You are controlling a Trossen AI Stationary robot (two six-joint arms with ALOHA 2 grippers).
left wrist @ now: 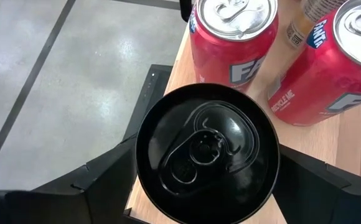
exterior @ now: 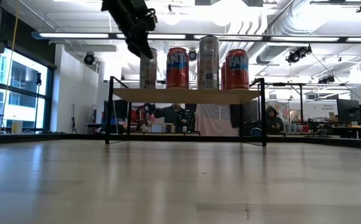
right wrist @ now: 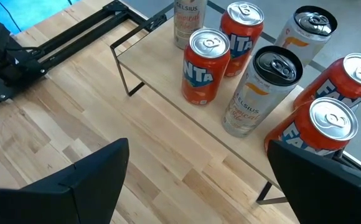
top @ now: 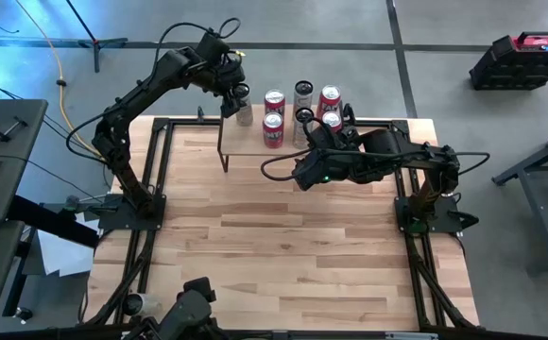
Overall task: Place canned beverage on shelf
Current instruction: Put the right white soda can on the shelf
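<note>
Fingers (left wrist: pixel 75 186) of our left gripper (top: pixel 239 100) are standing spread either side of the tall silver black-topped can (left wrist: pixel 206 152), which is resting upright on the light wood shelf (exterior: pixel 187 95) at its corner, seemingly just released. Our right gripper (right wrist: pixel 193 180) is waiting wide open above the wooden table (top: pixel 283 246), and we are not able to see whether the pads are clearing the can's sides.

Seven cans (top: pixel 274 100) stood on the shelf (exterior: pixel 187 95); my left gripper (top: pixel 236 94) hung over the leftmost can (exterior: pixel 147 71), my right gripper (top: pixel 335 127) near the shelf's right end.
</note>
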